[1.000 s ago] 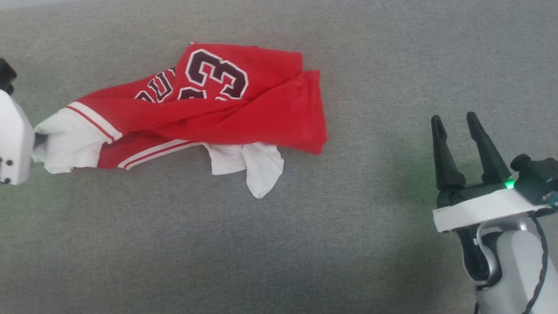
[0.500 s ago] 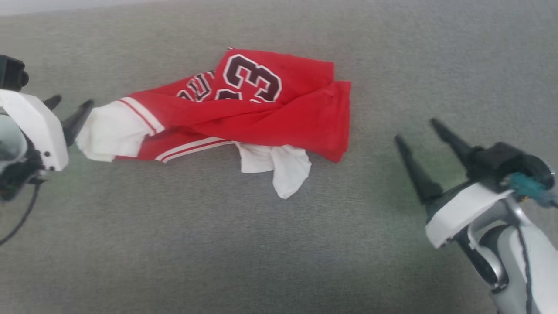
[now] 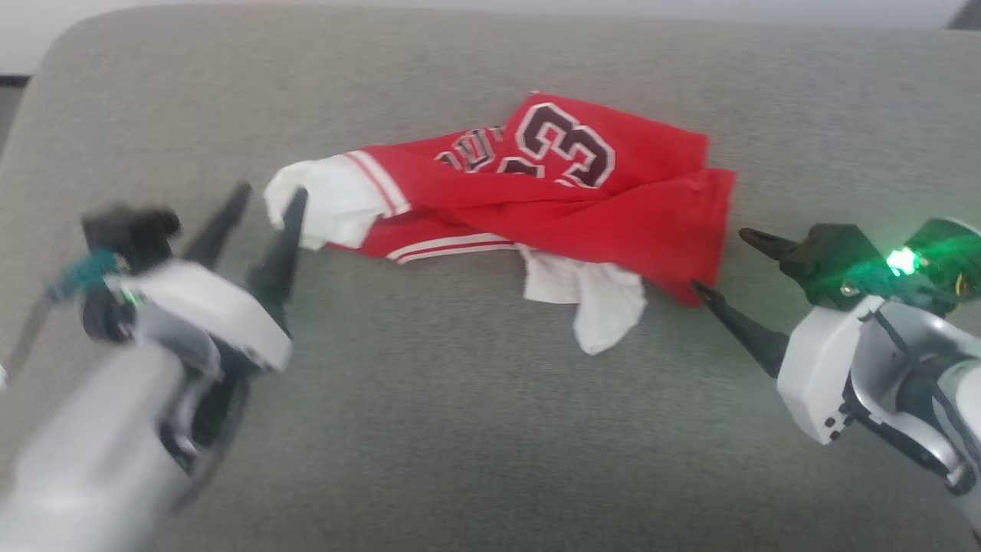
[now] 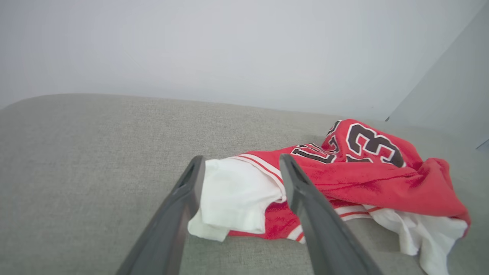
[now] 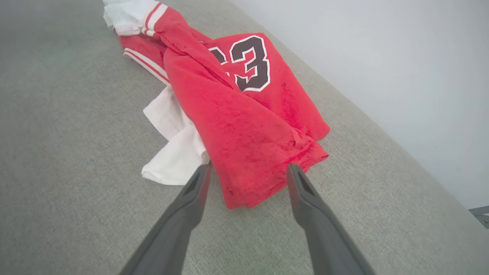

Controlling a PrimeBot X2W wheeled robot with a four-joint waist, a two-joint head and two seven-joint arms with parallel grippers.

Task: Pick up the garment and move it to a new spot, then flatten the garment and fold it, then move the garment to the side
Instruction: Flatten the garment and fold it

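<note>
Garment, crumpled, on grey surface. Left gripper: fingers spread at white sleeve. Right gripper: fingers spread at red hem.

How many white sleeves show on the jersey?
2. One sleeve lies at the jersey's end beside the left gripper; the other sleeve pokes out from under the red cloth. Folds may hide parts.

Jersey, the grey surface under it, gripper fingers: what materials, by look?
Garment: soft matte fabric with a slightly fuzzy nap, probably knit; it crumples in loose folds.
Grey surface: matte woven upholstery cloth, fine weave visible, seemingly padded.
Right gripper fingers: dark, smooth, dull sheen, likely moulded plastic; rubber possible.
</note>
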